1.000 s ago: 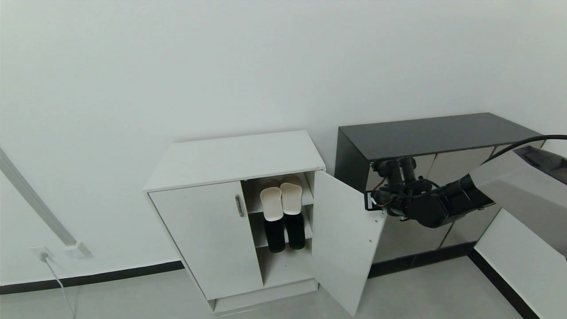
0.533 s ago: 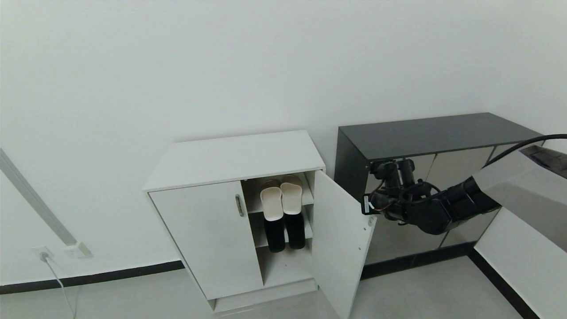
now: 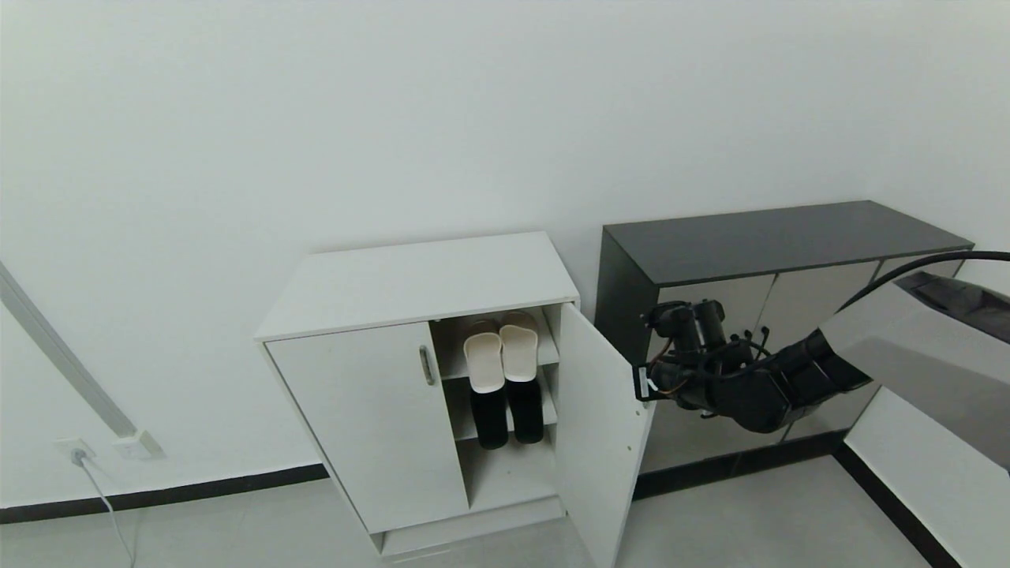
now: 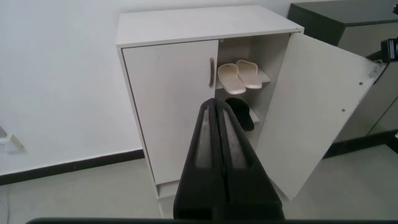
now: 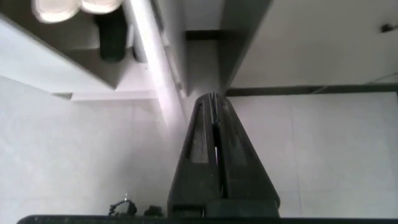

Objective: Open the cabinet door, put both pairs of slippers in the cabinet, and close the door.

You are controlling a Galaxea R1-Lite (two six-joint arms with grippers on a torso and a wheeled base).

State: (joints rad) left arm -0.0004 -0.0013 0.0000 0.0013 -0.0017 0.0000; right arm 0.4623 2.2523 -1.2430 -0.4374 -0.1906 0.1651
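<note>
Two pairs, white slippers (image 3: pixel 502 356) and black slippers (image 3: pixel 507 416), lie in the cabinet (image 3: pixel 418 282). Left gripper (image 4: pixel 215 104) and right gripper (image 5: pixel 215 99), the latter beside the open door (image 3: pixel 600 430), have jaws closed, empty.

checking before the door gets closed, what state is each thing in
right door, partly open
left door, shut
white slippers, inside the cabinet, up top
black slippers, inside, under the white pair
left gripper, shut, empty
right gripper, shut, at the right door's edge
</note>
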